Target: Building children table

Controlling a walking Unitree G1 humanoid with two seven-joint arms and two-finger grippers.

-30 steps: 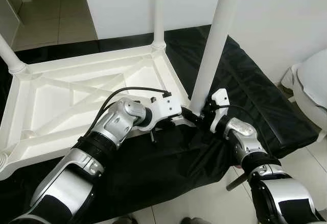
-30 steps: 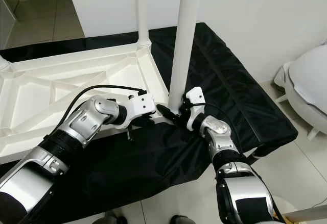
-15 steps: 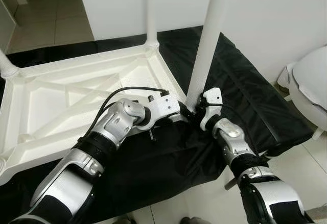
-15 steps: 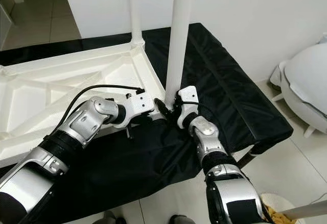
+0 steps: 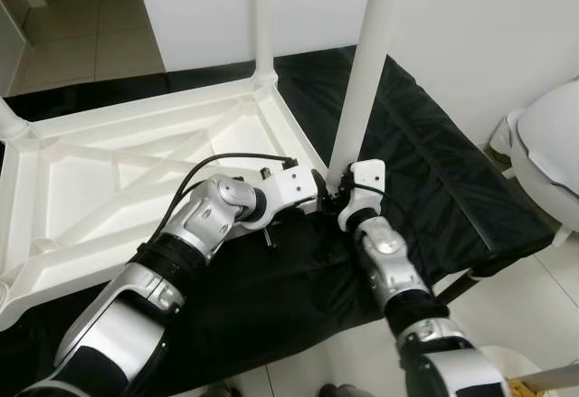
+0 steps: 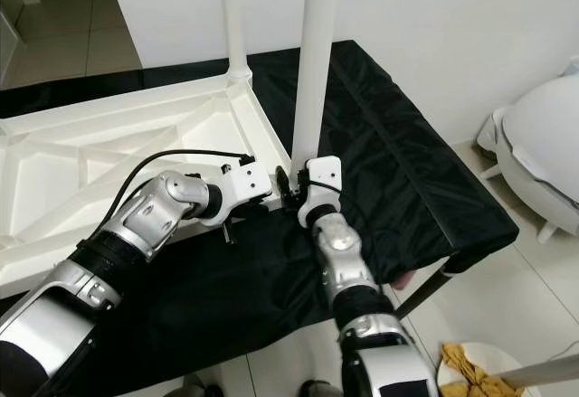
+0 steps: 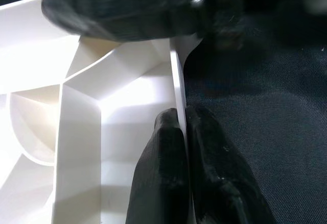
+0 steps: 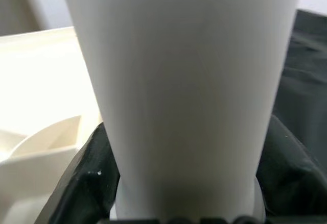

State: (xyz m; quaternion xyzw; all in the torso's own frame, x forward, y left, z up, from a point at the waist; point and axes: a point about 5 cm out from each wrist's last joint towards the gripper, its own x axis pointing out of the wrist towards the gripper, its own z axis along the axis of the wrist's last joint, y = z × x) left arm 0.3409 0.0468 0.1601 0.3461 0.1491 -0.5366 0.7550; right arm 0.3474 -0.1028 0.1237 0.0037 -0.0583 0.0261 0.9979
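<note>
A white table (image 5: 136, 171) lies upside down on a black cloth (image 5: 434, 180), legs up. The left gripper (image 7: 186, 132) is clenched on its rim – the right gripper (image 5: 336, 200) grasps the near leg (image 5: 362, 80) at its base.

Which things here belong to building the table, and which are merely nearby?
Job: upturned white tabletop; near leg gripped by the right gripper; far leg; left gripper pinching the tabletop's rim.
Nearby: black cloth; white seat.
</note>
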